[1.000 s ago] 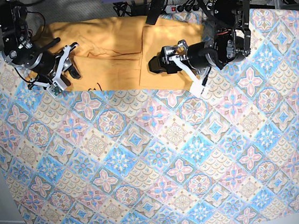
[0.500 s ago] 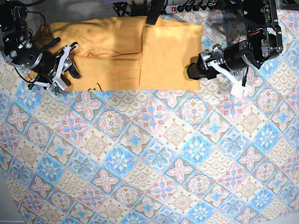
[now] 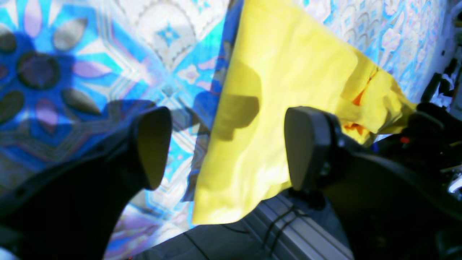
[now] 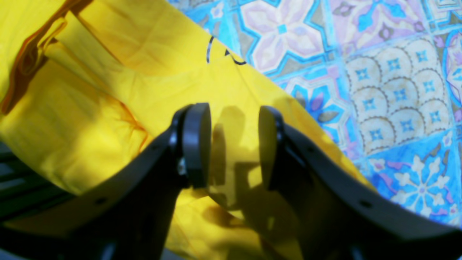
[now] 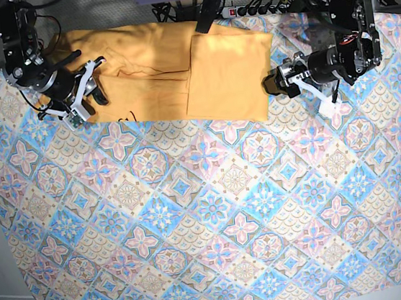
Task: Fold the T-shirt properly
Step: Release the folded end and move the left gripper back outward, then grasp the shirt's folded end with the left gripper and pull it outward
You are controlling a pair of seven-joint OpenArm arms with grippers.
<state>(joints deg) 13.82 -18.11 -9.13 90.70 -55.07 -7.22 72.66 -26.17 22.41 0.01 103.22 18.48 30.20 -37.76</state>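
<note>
Left wrist view: left gripper jaws spread wide, empty, yellow-orange fabric T-shirt lying past them on the tile-patterned table cloth.

Right wrist view: right gripper jaws parted, shirt fabric between and beneath; black cursive lettering unreadable.

Base view: shirt folded at table's far edge.

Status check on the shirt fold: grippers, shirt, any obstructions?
Left gripper open, off the shirt's edge. Right gripper open over the T-shirt, gripping nothing. Shirt partly folded on patterned cloth. Nothing in the way.
</note>
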